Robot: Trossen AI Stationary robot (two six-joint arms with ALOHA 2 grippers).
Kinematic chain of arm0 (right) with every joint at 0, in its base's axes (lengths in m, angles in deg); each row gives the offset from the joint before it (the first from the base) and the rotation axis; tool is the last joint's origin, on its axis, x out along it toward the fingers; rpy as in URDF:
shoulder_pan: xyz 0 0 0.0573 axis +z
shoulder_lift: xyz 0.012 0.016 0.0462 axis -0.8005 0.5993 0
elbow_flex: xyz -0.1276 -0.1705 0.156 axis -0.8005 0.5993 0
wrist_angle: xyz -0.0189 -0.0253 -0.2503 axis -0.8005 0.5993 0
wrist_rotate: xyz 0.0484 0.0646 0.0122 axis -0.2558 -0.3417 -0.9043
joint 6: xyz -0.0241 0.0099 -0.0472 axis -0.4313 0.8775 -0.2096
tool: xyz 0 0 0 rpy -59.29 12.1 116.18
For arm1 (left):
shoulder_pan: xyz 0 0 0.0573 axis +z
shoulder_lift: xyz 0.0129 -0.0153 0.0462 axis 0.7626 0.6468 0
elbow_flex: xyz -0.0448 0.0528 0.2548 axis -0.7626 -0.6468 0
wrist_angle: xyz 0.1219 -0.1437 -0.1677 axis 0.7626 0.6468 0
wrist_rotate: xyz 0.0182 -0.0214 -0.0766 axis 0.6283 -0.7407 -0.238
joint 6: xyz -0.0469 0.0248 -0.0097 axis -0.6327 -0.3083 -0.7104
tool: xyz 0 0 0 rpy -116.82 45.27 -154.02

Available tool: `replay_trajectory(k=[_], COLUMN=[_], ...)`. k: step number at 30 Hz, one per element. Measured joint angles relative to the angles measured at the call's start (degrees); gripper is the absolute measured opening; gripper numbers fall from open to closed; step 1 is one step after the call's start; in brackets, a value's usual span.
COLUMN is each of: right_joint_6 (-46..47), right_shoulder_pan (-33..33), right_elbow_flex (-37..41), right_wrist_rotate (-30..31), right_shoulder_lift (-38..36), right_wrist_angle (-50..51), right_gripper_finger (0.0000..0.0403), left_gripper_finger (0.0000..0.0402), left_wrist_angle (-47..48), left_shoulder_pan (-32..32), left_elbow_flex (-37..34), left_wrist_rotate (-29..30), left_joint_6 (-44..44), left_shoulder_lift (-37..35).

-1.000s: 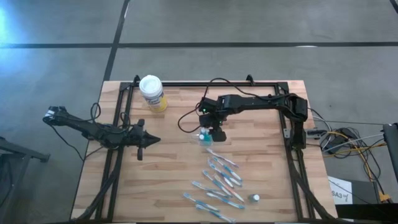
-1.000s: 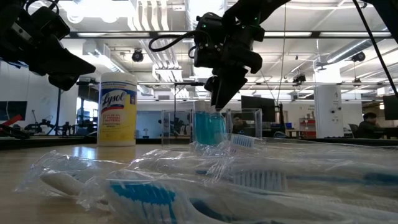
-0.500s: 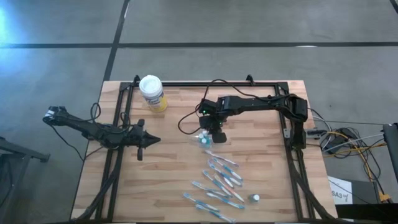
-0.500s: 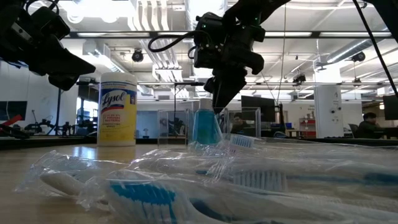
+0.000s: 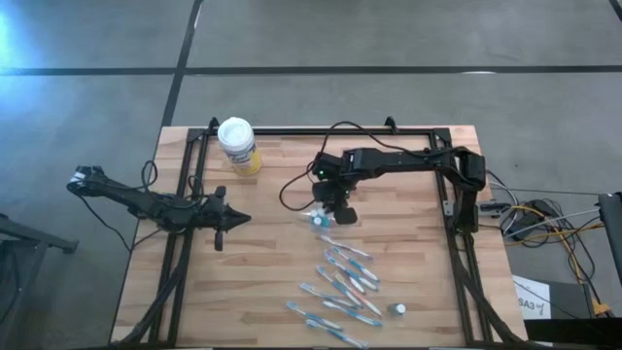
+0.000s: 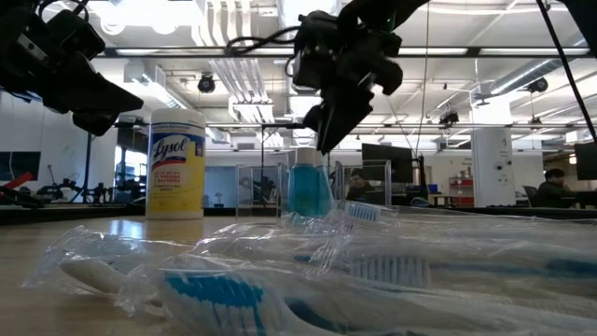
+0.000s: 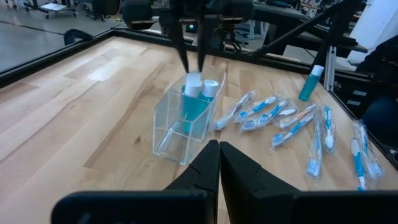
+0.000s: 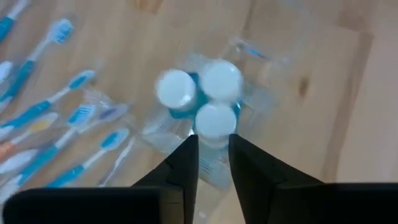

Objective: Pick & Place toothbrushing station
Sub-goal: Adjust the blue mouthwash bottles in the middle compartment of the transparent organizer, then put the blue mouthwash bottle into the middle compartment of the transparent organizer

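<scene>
A clear plastic holder (image 7: 180,127) stands on its base at the table's middle (image 5: 317,218), with teal tubes (image 8: 214,118) upright in it, white caps up. My right gripper (image 8: 213,152) hangs just over the caps (image 6: 322,142), pointing steeply down. Its fingers are narrowly open with nothing between them. Several blue-and-white toothbrushes (image 5: 345,282) in clear wrappers lie flat toward the near right. One more tube (image 5: 398,309) stands beside them. My left gripper (image 5: 239,221) waits shut above the table's left part.
A yellow canister (image 5: 238,144) with a white lid stands at the far left corner. A black frame rail (image 5: 321,130) runs round the table. Bare wood lies between the holder and my left gripper.
The teal tubes in the holder have shifted and now stand closer together and upright. My right gripper has tipped a little, and its fingertips have come up clear of the caps.
</scene>
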Motion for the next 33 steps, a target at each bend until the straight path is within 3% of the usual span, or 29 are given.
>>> replay_trajectory(k=[14,26,33], right_joint_6=[0.8,2.6,2.7], right_shoulder_pan=[0.2,0.2,0.2], right_elbow_flex=[2.4,2.4,2.4], right_wrist_rotate=[0.3,0.5,0.5], right_shoulder_lift=[0.0,-0.4,-4.4], right_wrist_angle=[-3.2,-2.7,-2.1], right_gripper_finger=[0.0168,0.0173,0.0173], left_gripper_finger=[0.0016,0.0016,0.0016], left_wrist_angle=[0.0,0.0,0.2], left_shoulder_pan=[0.0,0.0,0.0], left_elbow_flex=[0.0,0.0,0.0], left_wrist_rotate=[0.1,0.1,0.0], left_joint_6=[0.1,0.2,0.2], left_shoulder_lift=[0.0,0.0,0.0])
